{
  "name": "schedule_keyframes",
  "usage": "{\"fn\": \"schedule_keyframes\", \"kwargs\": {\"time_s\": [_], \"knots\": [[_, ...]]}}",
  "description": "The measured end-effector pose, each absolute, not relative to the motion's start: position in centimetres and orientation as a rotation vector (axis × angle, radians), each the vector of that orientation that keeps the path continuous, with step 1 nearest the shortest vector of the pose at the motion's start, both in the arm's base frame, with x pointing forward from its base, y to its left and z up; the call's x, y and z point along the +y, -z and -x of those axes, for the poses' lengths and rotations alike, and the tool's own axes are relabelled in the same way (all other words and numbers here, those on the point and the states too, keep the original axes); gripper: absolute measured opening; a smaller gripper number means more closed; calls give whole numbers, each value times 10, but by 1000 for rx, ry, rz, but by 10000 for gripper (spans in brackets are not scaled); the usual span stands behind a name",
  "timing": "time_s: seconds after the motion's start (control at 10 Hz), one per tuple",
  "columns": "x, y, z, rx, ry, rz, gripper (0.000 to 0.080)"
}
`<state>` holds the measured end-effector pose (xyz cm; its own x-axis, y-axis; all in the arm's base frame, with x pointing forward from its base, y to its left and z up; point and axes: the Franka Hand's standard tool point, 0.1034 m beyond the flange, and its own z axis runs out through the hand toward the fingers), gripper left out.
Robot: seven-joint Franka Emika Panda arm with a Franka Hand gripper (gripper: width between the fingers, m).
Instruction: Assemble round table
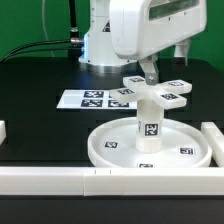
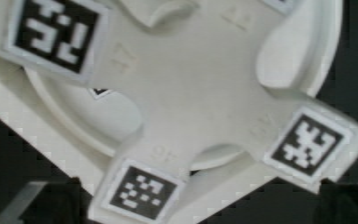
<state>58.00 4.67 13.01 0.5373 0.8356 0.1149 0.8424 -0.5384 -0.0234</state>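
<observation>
On the black counter, the disc lies flat against the white border blocks, with the marker board behind it. The cylinder stands upright at the disc's middle, and the cross sits on top of it, filling the wrist view. The jaws hang just above the cross's far side, wide open and not gripping it

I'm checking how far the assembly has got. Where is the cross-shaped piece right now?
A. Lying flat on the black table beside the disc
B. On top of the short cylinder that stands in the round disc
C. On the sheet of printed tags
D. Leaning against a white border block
B: in the exterior view the cross-shaped piece sits atop the upright cylinder, which stands in the middle of the round disc.
</observation>
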Motion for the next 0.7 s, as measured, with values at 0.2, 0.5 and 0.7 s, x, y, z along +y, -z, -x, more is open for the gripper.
{"fn": "schedule_keyframes", "kwargs": {"time_s": [0.2,0.5,0.7], "knots": [[46,-130,-580,-1577,139,2632,649],[49,-125,-574,-1720,124,2546,649],[44,-117,-569,-1758,137,2532,649]]}}
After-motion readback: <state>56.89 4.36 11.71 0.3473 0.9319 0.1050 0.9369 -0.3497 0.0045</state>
